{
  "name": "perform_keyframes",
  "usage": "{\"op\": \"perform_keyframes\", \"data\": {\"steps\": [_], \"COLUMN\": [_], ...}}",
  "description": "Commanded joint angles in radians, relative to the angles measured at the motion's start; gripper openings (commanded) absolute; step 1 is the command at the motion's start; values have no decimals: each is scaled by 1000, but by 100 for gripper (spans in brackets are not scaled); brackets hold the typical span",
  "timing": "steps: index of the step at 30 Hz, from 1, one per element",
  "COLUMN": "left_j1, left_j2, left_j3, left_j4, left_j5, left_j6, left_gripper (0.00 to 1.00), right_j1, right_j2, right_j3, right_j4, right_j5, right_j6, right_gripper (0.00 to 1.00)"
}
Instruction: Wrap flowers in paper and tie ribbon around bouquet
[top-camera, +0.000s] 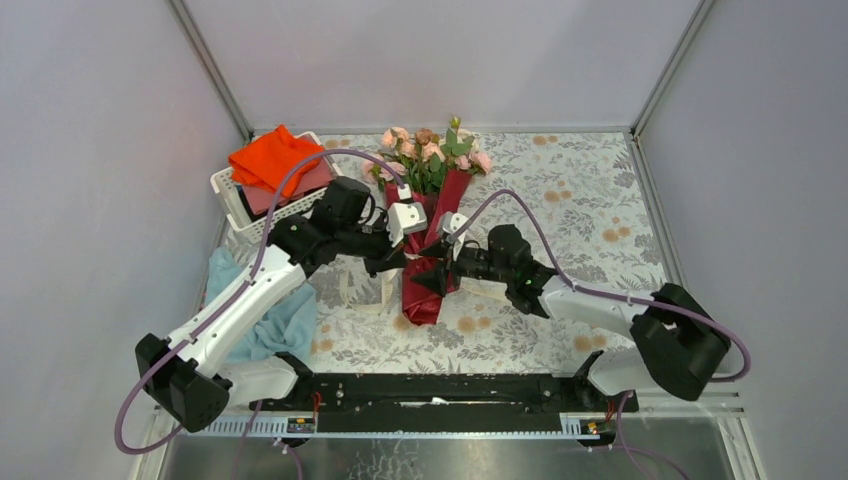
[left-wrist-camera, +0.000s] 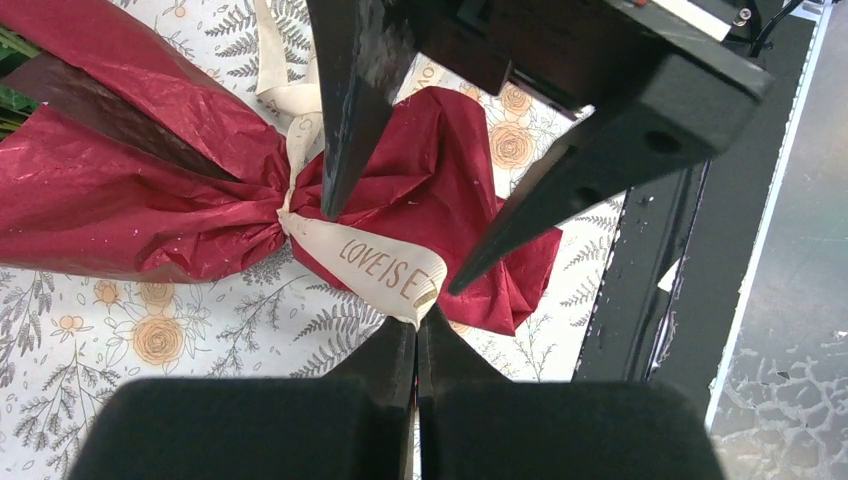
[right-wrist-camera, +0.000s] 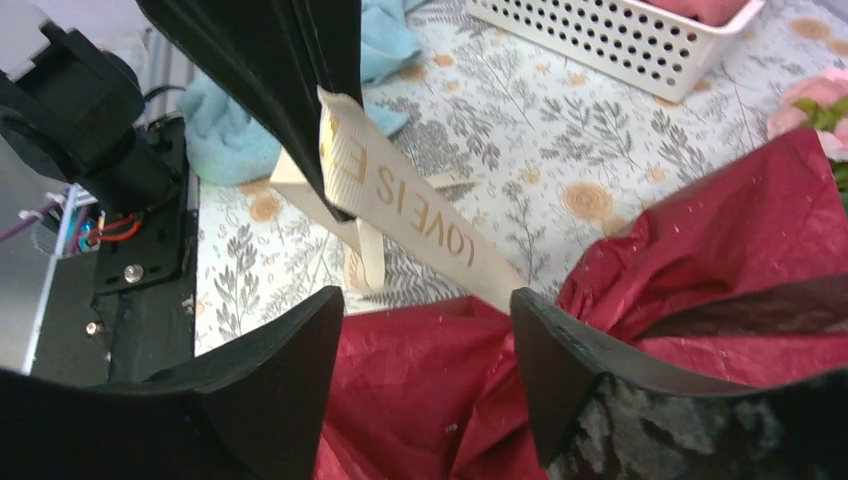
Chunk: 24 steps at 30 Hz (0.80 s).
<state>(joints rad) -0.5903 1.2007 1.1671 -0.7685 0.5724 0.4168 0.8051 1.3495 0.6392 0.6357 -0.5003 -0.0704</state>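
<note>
The bouquet lies mid-table: pink flowers (top-camera: 432, 150) rise from a dark red paper (top-camera: 425, 295) cone. A cream ribbon (left-wrist-camera: 375, 265) printed with letters is cinched round the paper (left-wrist-camera: 120, 190) at its narrow waist. My left gripper (left-wrist-camera: 417, 325) is shut on the ribbon's free end, holding it taut away from the knot. My right gripper (right-wrist-camera: 425, 300) stands open just above the paper (right-wrist-camera: 420, 390) beside the knot, with the ribbon between its fingers (left-wrist-camera: 345, 130). The ribbon (right-wrist-camera: 430, 215) runs up into the left gripper's fingers (right-wrist-camera: 300, 80). In the top view the two grippers meet over the cone's lower half.
A white perforated basket (top-camera: 232, 200) holding an orange cloth (top-camera: 275, 160) stands at the back left. A light blue cloth (top-camera: 275, 325) lies under the left arm. The black base rail (top-camera: 440, 390) runs along the near edge, close below the cone's tip.
</note>
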Motion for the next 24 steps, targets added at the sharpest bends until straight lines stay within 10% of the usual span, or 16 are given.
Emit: {"op": "perform_keyframes", "data": {"steps": [1, 14, 17, 24], "left_j1": [-9, -10, -8, 7], "left_j2": [-19, -41, -53, -314], "left_j3": [-9, -27, -36, -147], "left_j4": [-5, -20, -55, -230], "left_j5": [18, 19, -132, -340], "left_j6": [-21, -39, -71, 72], "left_gripper": [0, 0, 53, 63], "right_j1": [2, 0, -4, -6], "right_j2": [57, 85, 60, 63], "right_j3": [0, -20, -28, -43], "right_j4": [292, 322, 266, 275], "right_j5": [-44, -18, 0, -70], "right_j6": [17, -30, -43, -28], "right_gripper": [61, 0, 0, 0]}}
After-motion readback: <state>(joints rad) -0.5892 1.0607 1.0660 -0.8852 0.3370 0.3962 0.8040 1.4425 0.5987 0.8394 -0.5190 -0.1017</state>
